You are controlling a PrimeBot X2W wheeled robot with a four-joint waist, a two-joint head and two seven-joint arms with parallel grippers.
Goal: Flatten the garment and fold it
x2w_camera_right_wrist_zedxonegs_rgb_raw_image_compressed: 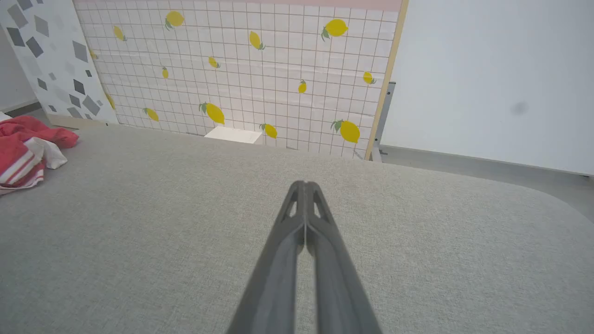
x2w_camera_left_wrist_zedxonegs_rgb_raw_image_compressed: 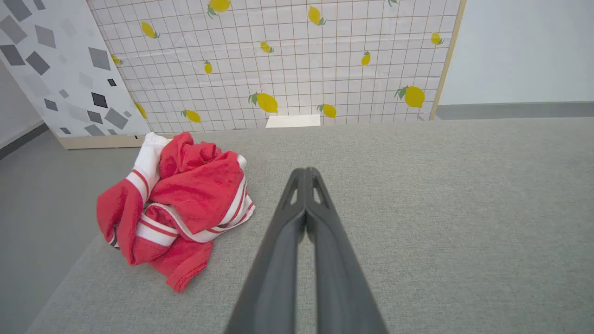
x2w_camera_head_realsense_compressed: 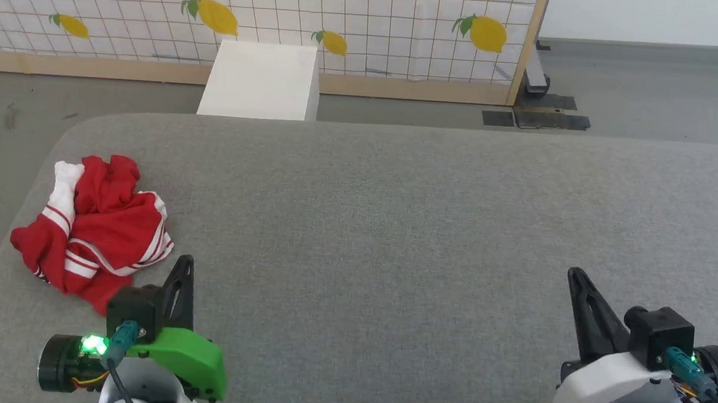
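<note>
Red-and-white garment crumpled in heap near left edge of grey tabletop. Just beside heap, left claw closed, holding nothing. Well apart at right, right claw closed, holding nothing. Beyond tabletop, white box on floor.

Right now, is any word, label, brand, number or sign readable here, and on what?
None can be read.
The shirt lies crumpled, showing red cloth and white stripes, no lettering in view.
The lemon screen bears pictures and a grid, no writing.
The white box is blank.
</note>
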